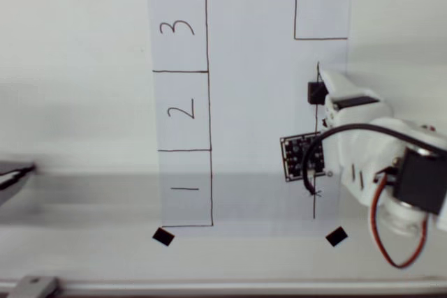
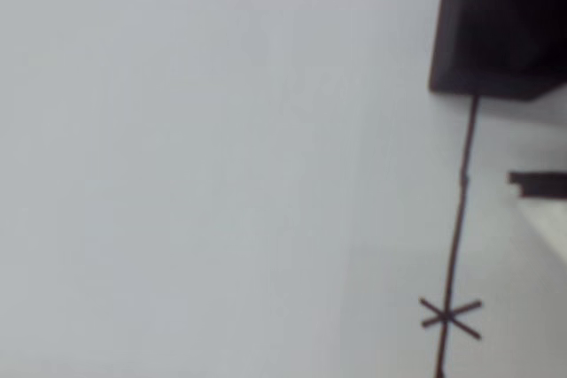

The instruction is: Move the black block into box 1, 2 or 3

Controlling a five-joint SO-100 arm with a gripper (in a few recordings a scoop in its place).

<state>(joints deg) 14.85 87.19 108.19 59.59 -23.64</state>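
Black block point(image 1: 316, 93), one cube, sits on the drawn line at the right of the paper sheet point(image 1: 251, 102) in the overhead view.

We count three numbered boxes in a column at the left, box 3 point(image 1: 179, 29) uppermost, plus one unnumbered box point(image 1: 321, 6) top right. As a cube the block has no long axis; its sides run square to the sheet. Our white gripper point(image 1: 334, 88) touches its right side; we cannot tell whether it grips. Wrist view shows the block point(image 2: 496, 28) top right.

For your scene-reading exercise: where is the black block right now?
In the overhead view the black block sits on the paper's right side, on the drawn vertical line, beside the white gripper and below the unnumbered box, far from box 3.
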